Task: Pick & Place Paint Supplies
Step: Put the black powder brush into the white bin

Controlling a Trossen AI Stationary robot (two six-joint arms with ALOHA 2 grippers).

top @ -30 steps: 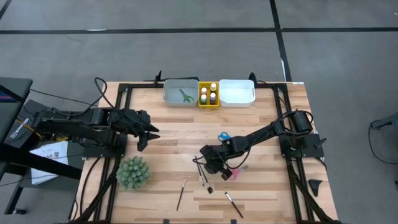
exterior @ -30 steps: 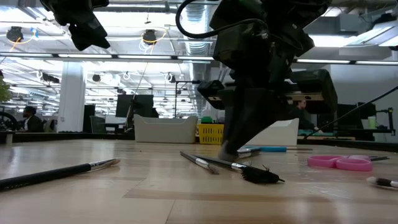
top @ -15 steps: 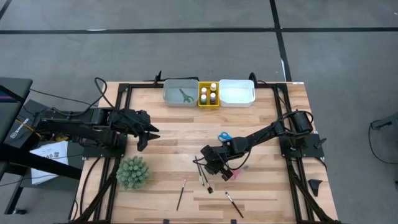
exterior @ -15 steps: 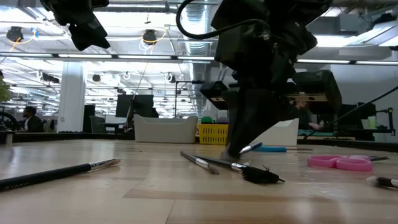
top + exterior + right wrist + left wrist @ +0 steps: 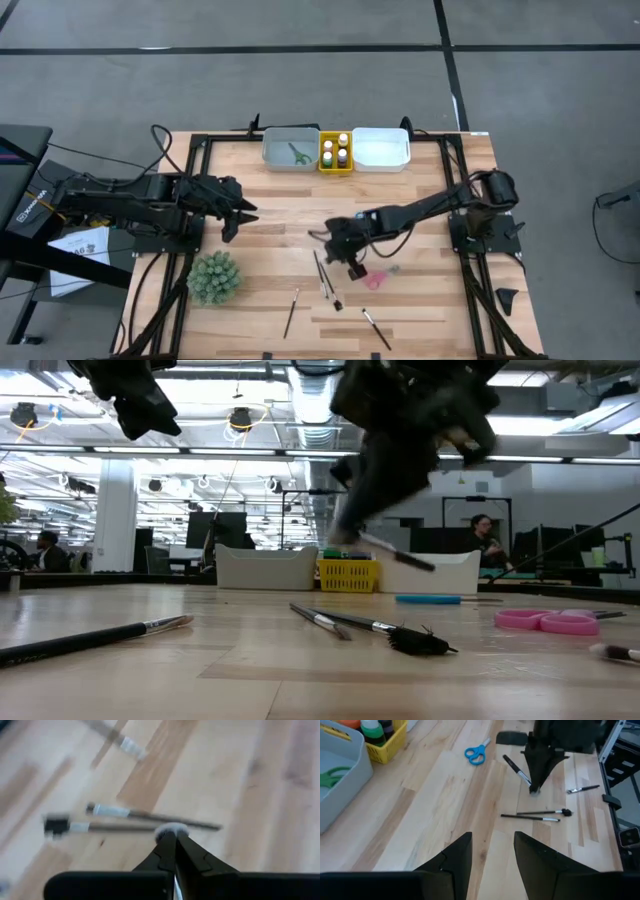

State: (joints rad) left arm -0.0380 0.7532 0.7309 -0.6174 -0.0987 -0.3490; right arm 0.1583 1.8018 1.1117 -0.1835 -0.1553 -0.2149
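My right gripper [image 5: 352, 268] hangs over the middle of the table, shut on a thin dark-handled brush [image 5: 516, 770], which is also in the low view [image 5: 395, 552]. Two more brushes [image 5: 323, 276] lie just left of it on the wood, and others lie nearer the front edge [image 5: 291, 312] [image 5: 375, 328]. Pink scissors [image 5: 377, 278] lie flat beside the gripper, and blue scissors [image 5: 476, 754] lie farther back. My left gripper [image 5: 237, 212] waits open, raised above the table's left side. My right gripper pinches the brush near its pale ferrule end [image 5: 529, 784] between the tips of its two shut fingers [image 5: 172, 845]. The fingers come from above, slanting down. The brush is lifted clear of the table, and its dark handle [image 5: 400, 554] sticks out sideways at a slant.
At the far edge stand a grey tray [image 5: 275, 158] with green scissors [image 5: 299, 153], a yellow tray [image 5: 335, 168] with paint bottles, and a white tray [image 5: 381, 148]. A spiky green plant ball [image 5: 214, 276] sits near the front left.
My right gripper has closed fully on the brush, risen and drawn back toward the far edge, rolling as it went. The brush first tipped up at one end, then came clear of the table. The other brushes and the scissors have stayed put.
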